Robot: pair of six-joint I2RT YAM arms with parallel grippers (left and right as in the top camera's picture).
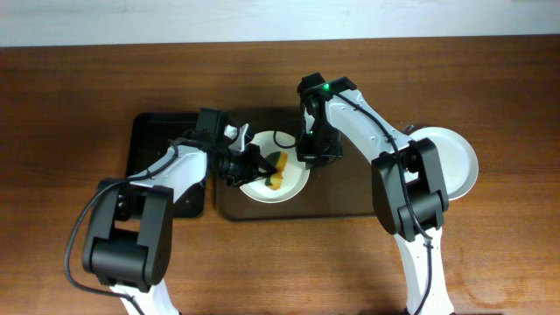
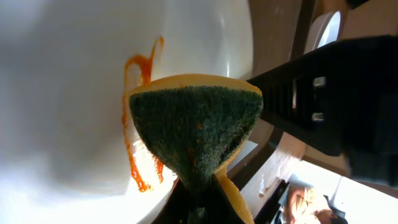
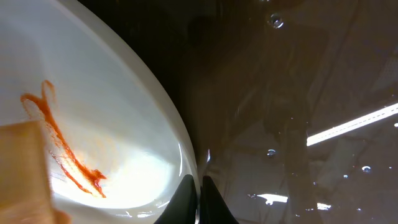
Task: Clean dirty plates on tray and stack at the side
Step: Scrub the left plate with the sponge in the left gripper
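Observation:
A white dirty plate (image 1: 293, 181) with an orange-red sauce smear (image 2: 132, 118) lies on the dark brown tray (image 1: 343, 194). My left gripper (image 1: 254, 166) is shut on a yellow sponge with a green scouring face (image 2: 196, 127), held against the plate beside the smear. My right gripper (image 1: 308, 156) is shut on the plate's right rim; in the right wrist view its fingers (image 3: 199, 194) pinch the rim of the plate (image 3: 118, 118), with the smear (image 3: 62, 149) and a sponge corner (image 3: 22, 177) at the left. A stack of clean white plates (image 1: 453, 162) sits on the table to the right of the tray.
A smaller black tray (image 1: 162, 140) lies left of the brown tray, under my left arm. The brown wooden table (image 1: 289, 271) surrounds both trays. The right gripper's black finger (image 2: 323, 99) shows close by in the left wrist view.

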